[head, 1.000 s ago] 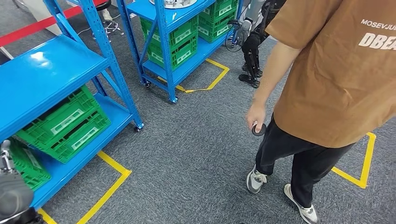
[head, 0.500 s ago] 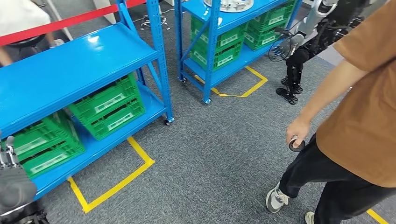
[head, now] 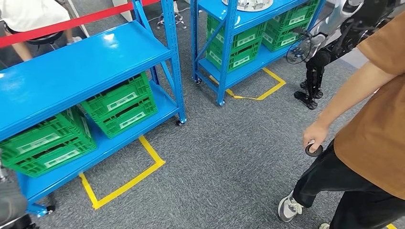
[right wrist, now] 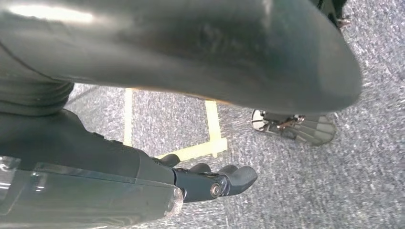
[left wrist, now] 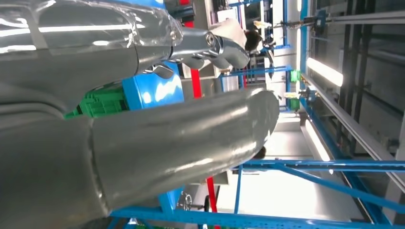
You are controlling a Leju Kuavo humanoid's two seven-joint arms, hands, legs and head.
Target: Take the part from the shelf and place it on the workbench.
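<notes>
Between blue shelf (head: 86,67) and person (head: 367,143) — open grey carpet (head: 224,157).

Bright even overhead light; glare on blue shelf (head: 81,62); wrist views blurred close up.

Silver round metal part (head: 247,4) (cut off by frame edge), flat on far blue shelf's (head: 267,9) top level

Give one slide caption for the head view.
Blue metal shelves holding green plastic crates, grey carpet, person in brown shirt nearby.
</notes>
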